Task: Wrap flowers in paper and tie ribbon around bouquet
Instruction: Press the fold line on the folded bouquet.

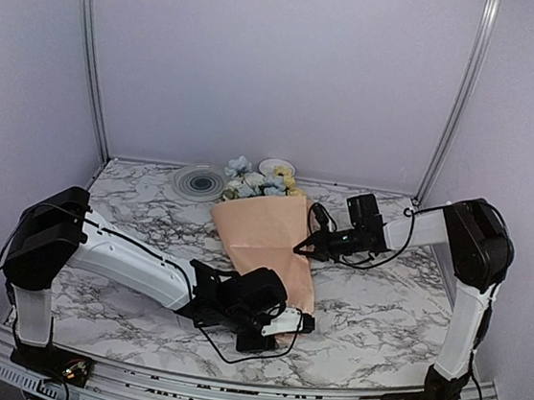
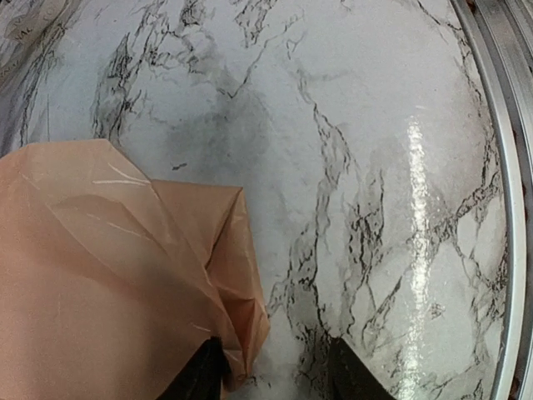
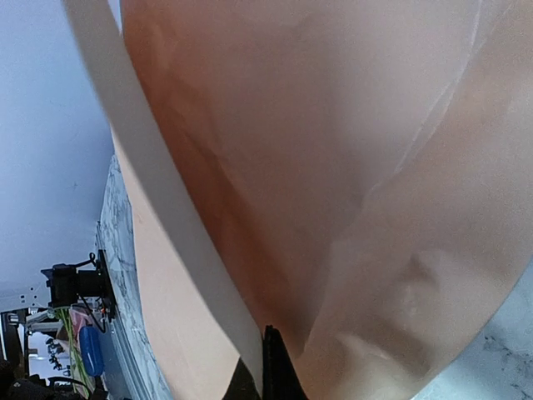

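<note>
Pose: left arm (image 1: 134,267) low, stretched across counter (image 2: 400,167). left gripper (image 2: 275,371) open, paper (image 2: 100,275) corner beside one finger, bare counter beyond other. right gripper (image 3: 268,367) closed on paper's edge.

The peach paper (image 1: 267,243) lies folded around the flowers (image 1: 261,182), blooms at far end, a crease (image 3: 171,175) crossing it.

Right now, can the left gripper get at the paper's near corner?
Probably yes: the left gripper is open, a corner of the paper lies by one finger, and nothing covers it.
</note>
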`<state>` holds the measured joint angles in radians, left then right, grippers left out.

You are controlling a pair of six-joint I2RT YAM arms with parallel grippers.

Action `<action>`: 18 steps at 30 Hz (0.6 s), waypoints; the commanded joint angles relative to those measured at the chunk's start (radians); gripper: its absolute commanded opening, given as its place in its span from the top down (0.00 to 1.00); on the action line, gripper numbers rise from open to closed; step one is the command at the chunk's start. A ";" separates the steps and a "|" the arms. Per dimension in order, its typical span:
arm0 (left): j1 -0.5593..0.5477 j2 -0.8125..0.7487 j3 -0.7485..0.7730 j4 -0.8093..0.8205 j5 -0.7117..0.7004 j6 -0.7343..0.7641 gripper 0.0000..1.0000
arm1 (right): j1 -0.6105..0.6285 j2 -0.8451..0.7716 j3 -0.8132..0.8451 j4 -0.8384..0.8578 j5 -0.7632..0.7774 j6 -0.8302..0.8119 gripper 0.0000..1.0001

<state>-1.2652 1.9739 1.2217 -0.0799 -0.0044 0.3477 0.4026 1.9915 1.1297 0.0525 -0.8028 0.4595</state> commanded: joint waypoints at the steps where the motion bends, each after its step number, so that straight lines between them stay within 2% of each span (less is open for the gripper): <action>1: -0.005 0.042 0.018 -0.067 0.121 0.027 0.60 | 0.009 -0.008 -0.004 0.036 0.008 0.008 1.00; 7: -0.002 0.063 -0.012 -0.116 0.207 0.012 0.70 | 0.007 -0.007 0.002 0.027 0.014 0.006 1.00; 11: -0.004 0.032 -0.050 -0.131 0.268 0.007 0.70 | 0.007 -0.002 0.013 0.013 0.020 0.002 1.00; 18: -0.008 -0.045 -0.104 -0.182 0.280 0.010 0.69 | 0.009 -0.002 0.016 0.009 0.023 0.003 1.00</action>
<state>-1.2537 1.9656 1.1725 -0.1177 0.2024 0.3588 0.4129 1.9915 1.1213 0.0353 -0.8032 0.4629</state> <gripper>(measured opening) 0.314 0.006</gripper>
